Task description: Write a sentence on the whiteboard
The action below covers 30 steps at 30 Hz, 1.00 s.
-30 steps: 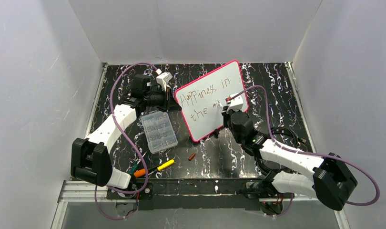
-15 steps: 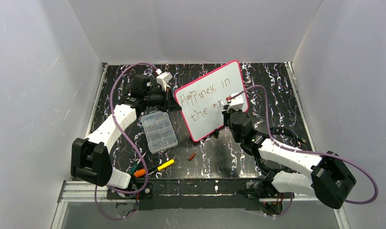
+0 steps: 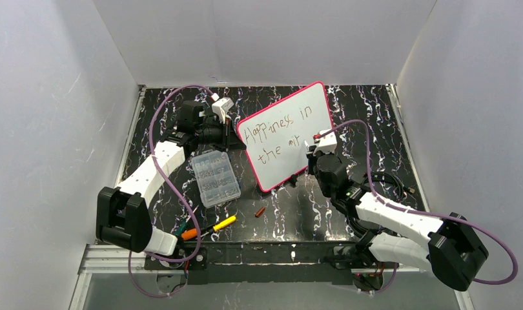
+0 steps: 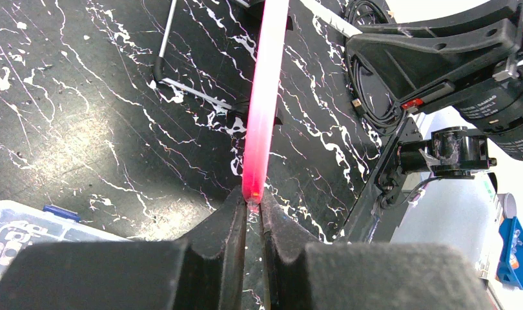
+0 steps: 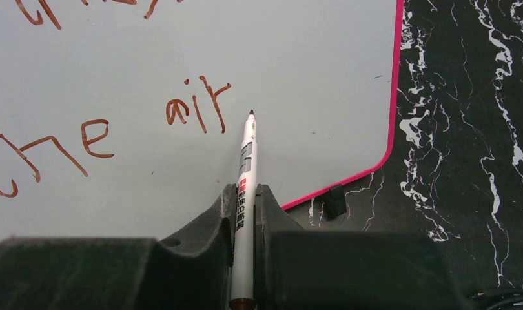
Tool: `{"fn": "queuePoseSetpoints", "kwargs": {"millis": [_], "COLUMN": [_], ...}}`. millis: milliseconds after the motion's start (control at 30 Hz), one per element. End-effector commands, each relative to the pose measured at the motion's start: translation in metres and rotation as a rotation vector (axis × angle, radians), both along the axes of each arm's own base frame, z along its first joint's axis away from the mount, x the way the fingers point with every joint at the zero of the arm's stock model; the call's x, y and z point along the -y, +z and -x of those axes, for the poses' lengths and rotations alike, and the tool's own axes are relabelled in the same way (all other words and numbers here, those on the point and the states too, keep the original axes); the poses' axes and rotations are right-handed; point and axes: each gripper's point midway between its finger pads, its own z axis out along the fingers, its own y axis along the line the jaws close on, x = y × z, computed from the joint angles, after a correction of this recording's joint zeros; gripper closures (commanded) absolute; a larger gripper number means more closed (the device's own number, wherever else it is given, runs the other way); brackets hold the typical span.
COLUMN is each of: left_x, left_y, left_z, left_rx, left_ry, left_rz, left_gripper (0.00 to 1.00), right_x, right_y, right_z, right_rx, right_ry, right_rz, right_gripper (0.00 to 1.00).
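Between the closed fingers of the right gripper (image 5: 245, 194) sits a white marker (image 5: 246, 152), its tip aimed at the whiteboard (image 5: 310, 58) ahead, just right of the sentence (image 3: 276, 134)'s last word, "air". The left gripper (image 4: 252, 208) pinches the board's pink rim (image 4: 263, 110), which runs straight ahead from its fingers.

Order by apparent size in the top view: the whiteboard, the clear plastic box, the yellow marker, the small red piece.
Largest to smallest:
1. whiteboard
2. clear plastic box
3. yellow marker
4. small red piece
All four differ clearly.
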Motion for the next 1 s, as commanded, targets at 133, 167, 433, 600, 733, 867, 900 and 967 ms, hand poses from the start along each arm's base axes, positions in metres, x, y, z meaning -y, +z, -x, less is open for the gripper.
{"fn": "queuePoseSetpoints", "kwargs": {"millis": [133, 167, 433, 600, 733, 867, 900, 967], "left_x": [0.006, 0.006, 0.006, 0.006, 0.006, 0.004, 0.004, 0.002], "left_y": [0.024, 0.024, 0.022, 0.022, 0.021, 0.016, 0.015, 0.015], "left_z": [0.007, 0.007, 0.007, 0.007, 0.007, 0.007, 0.007, 0.009], "left_rx": [0.052, 0.051, 0.047, 0.046, 0.045, 0.021, 0.017, 0.020], "left_ry": [-0.041, -0.042, -0.043, -0.044, -0.043, -0.026, -0.023, -0.019], "left_rz": [0.047, 0.046, 0.046, 0.045, 0.044, 0.031, 0.029, 0.024], "left_gripper": [1.00, 1.00, 1.00, 1.00, 1.00, 1.00, 1.00, 1.00], "right_x": [0.000, -0.001, -0.006, -0.010, -0.008, 0.004, 0.009, 0.018], "right_y": [-0.003, -0.004, -0.007, -0.008, -0.002, 0.013, 0.016, 0.023], "right_z": [-0.004, -0.004, -0.009, -0.011, -0.010, -0.002, 0.000, 0.005], "right_rx": [-0.008, -0.009, -0.016, -0.018, -0.006, 0.015, 0.017, 0.026], "right_ry": [-0.010, -0.009, 0.011, 0.026, 0.019, -0.007, -0.020, -0.043], "right_rz": [-0.033, -0.032, -0.029, -0.028, -0.035, -0.063, -0.068, -0.075], "right_gripper": [0.99, 0.99, 0.99, 0.99, 0.99, 0.99, 0.99, 0.99]}}
